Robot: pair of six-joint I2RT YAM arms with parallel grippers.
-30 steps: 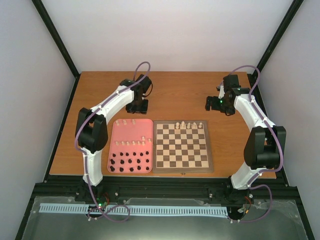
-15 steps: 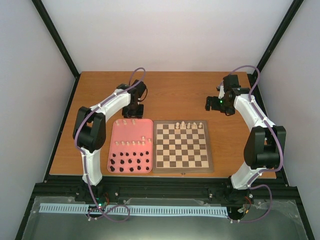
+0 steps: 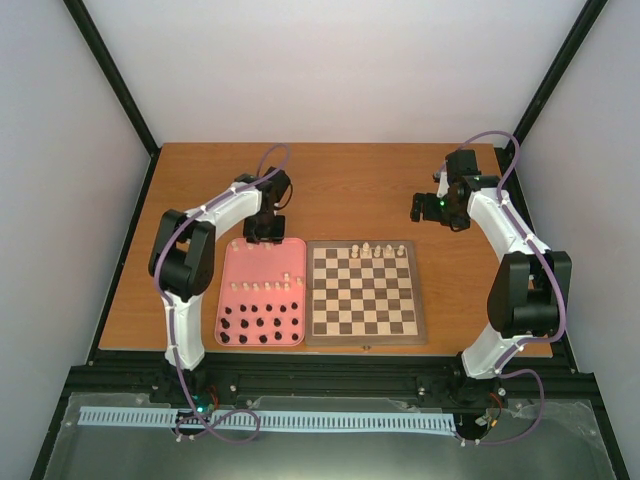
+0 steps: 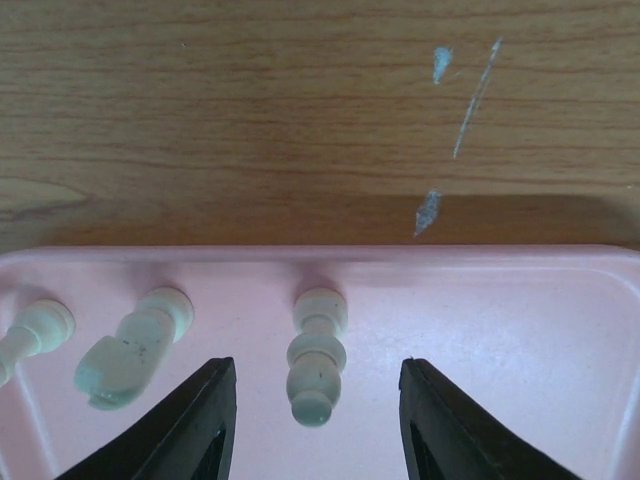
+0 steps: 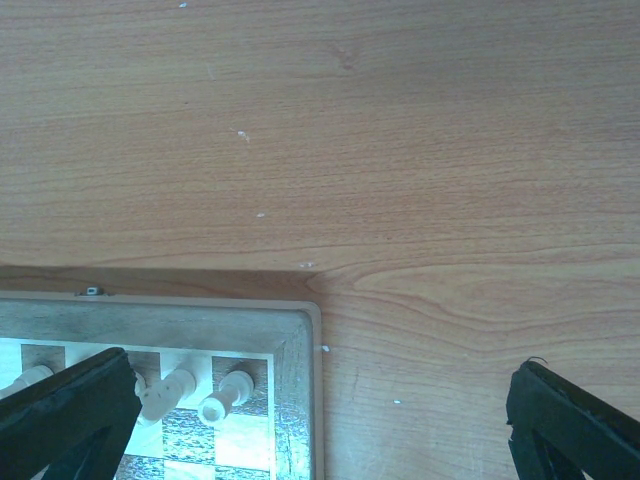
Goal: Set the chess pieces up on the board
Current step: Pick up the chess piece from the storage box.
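In the overhead view the left gripper point(image 3: 264, 229) hangs over the far rim of the pink tray point(image 3: 224, 300) and hides part of the far row there. The chess pieces point(image 3: 265, 287) left on the tray and the black figures point(image 3: 260, 324) along its near edge are too small to tell type by type.

The left wrist view is closer. A slender piece point(image 4: 317, 355) with a collar and a round knob sits just inside the tray's far wall. Its base is towards that wall and its knob towards the camera, so its long axis runs along the gripper's line of sight. It seems to stand upright, though this steep angle leaves that unsure. The two black fingers point(image 4: 190, 430) are partly apart, one on each side of it, with pink showing in both gaps and nothing clamped. To its left leans a bulkier piece point(image 4: 130, 350), and a third piece point(image 4: 38, 328) is cut off by the frame edge.

The board point(image 3: 365, 342) lies right of the tray, touching it, and carries a few cream pieces point(image 3: 380, 250) along its far edge. The right gripper point(image 3: 428, 206) hovers over bare table point(image 3: 350, 190) beyond the board's far right corner. Its jaws are spread wide and empty, and its fingers are cropped by the lower corners of the wrist view.
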